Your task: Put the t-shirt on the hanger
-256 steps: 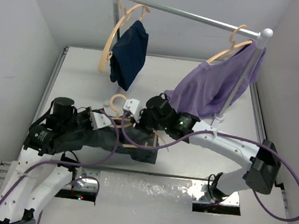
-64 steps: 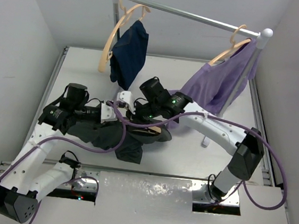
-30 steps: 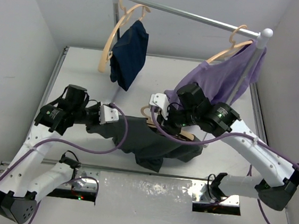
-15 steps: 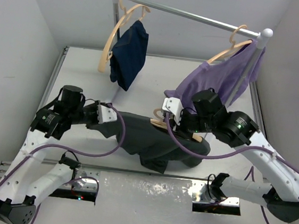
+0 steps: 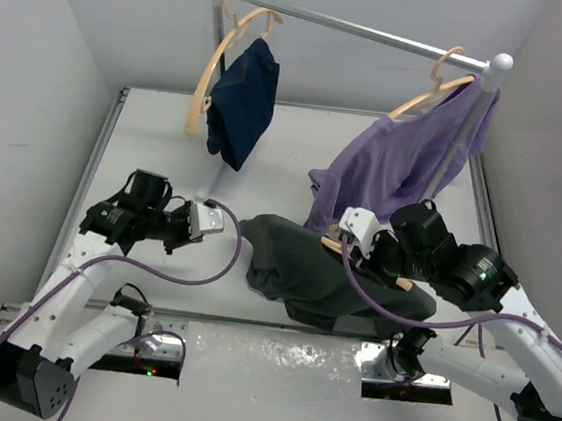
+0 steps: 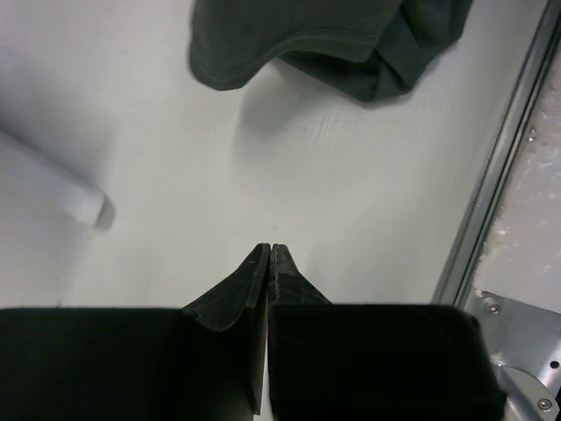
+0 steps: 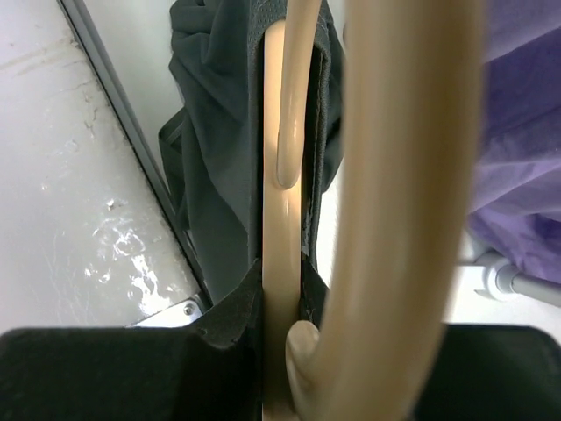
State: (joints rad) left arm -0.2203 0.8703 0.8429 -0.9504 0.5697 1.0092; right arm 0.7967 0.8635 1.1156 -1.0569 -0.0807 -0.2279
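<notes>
- Charcoal t-shirt (image 5: 300,268) lies bunched near the front edge of the table (image 5: 158,137), between the two arms and a little right of centre.
- Its right part is gathered on the hanger (image 7: 279,219). In the right wrist view, dark cloth lies on both sides of the pale bar.
- The right gripper (image 7: 280,272) is clamped on that bar, its jaws pressing it from either side. The hanger's hook curves large across the front of that view.
- From above, only short tan bits of the hanger show past the shirt and the gripper.
- The left gripper (image 6: 269,254) is closed with its jaws pressed together and nothing between them. It hangs over bare table.
- It is apart from the t-shirt. In the left wrist view, a hem and a fold of the shirt lie at the top, with a shadow on the table below them.
- At the back stands a rail (image 5: 361,26). A navy garment (image 5: 243,96) hangs at its left end and a lilac shirt (image 5: 386,166) at its right, each on its own tan hanger.
- The lilac shirt's lower edge hangs just behind the t-shirt and the right gripper.
</notes>
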